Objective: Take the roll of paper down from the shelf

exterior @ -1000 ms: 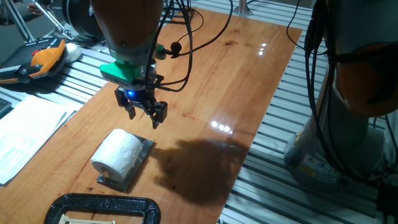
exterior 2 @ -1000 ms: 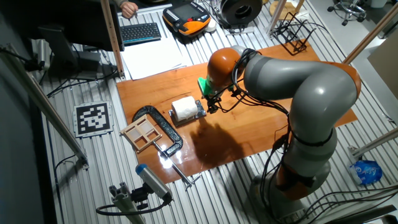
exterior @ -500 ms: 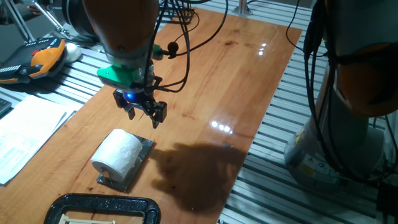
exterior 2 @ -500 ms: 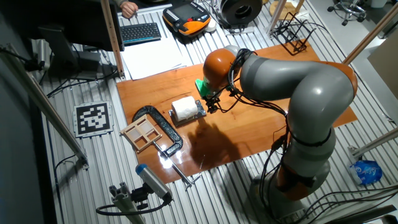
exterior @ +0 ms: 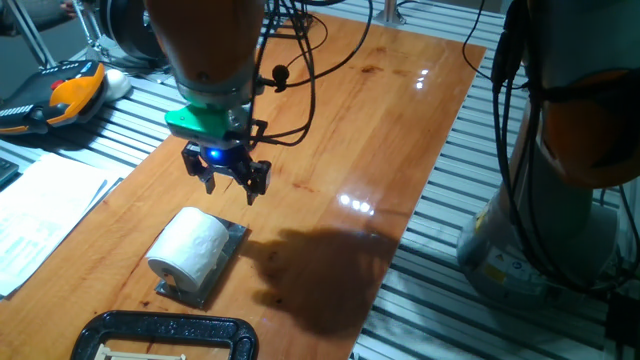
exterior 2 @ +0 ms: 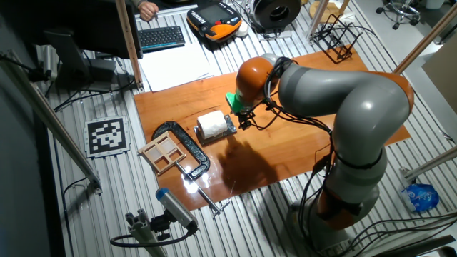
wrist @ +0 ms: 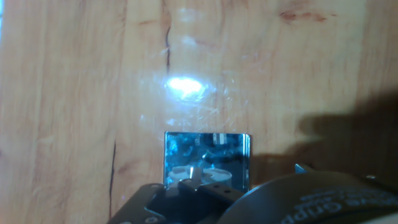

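The white roll of paper (exterior: 190, 250) lies on its side on the small grey metal shelf (exterior: 234, 238) at the near left of the wooden table; both also show in the other fixed view, the roll (exterior 2: 211, 124) on the shelf (exterior 2: 230, 128). My gripper (exterior: 230, 186) hangs over the table just beyond the roll, apart from it, fingers spread and empty; it also shows in the other fixed view (exterior 2: 243, 123). In the hand view a shiny metal rectangle (wrist: 207, 155) sits at the lower middle; the roll is out of that view.
A black clamp frame (exterior: 165, 335) lies at the near table edge, with a wooden frame (exterior 2: 164, 152) beside it. Paper sheets (exterior: 40, 210) and an orange pendant (exterior: 70, 95) lie off the table's left side. A keyboard (exterior 2: 161, 36) is further back.
My gripper has stayed in place over the table, just beyond the roll. The roll and shelf have not moved.
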`<state>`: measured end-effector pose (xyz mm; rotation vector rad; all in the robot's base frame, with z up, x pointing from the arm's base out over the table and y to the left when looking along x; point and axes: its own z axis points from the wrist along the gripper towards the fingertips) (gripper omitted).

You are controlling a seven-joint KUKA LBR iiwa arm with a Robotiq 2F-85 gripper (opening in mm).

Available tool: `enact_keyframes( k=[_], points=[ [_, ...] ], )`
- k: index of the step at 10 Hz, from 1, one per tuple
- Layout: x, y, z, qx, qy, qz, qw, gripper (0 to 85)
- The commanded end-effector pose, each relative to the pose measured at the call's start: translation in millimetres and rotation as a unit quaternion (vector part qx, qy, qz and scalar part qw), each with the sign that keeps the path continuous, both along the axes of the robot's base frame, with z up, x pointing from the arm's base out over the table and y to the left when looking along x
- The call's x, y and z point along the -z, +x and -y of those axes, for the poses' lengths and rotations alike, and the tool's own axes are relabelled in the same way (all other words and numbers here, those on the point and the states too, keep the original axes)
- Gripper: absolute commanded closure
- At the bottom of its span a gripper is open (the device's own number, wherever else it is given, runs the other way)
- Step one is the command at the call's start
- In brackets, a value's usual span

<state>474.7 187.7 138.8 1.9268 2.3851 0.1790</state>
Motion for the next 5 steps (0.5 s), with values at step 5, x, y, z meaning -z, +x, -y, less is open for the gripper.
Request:
enact_keyframes(
  k=[5],
  points=[
    [0.1, -0.1, 0.0, -0.047, 0.008, 0.014, 0.9987, 17.0]
  ],
)
